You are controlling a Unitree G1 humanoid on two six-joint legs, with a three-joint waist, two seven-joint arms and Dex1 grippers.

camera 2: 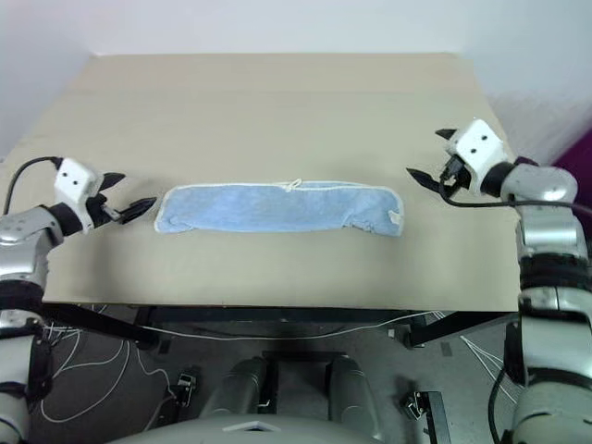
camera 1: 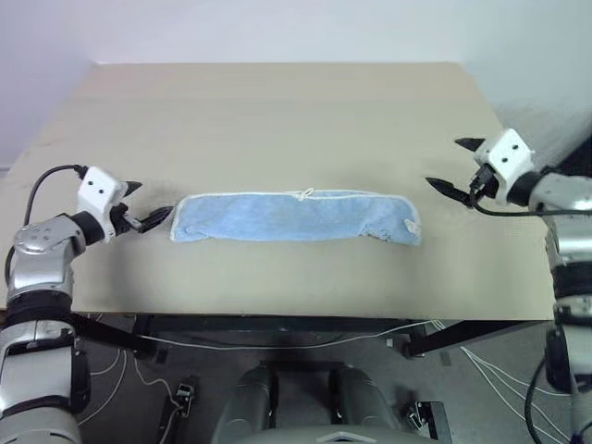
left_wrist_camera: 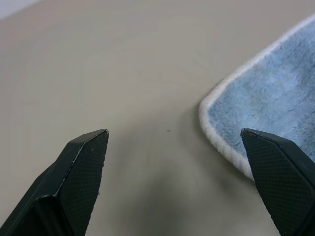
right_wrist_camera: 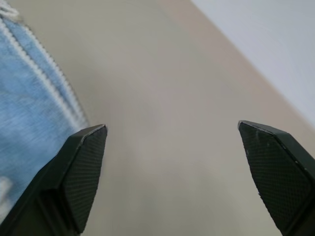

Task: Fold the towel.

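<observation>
Both tools, left tool (camera 1: 146, 205) & right tool (camera 1: 453, 165), fingers apart, empty, off towel (camera 1: 296, 216) ends; towel's long axis runs left-right across desk (camera 1: 277, 111); far half bare.

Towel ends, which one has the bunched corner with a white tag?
The end of the light blue terry towel nearest the right tool; its corner is rumpled, while the opposite end lies smooth and rounded.

Looks like a robot test room or lab, not a home. One plain tan table (camera 1: 277, 120) stands vs. bare white walls (camera 1: 277, 28), w/ nothing homey on it. Under its near edge, loose white cables (camera 1: 305, 340) and black wires run over a grey floor (camera 1: 120, 388), by black metal table legs (camera 1: 444, 335).
</observation>
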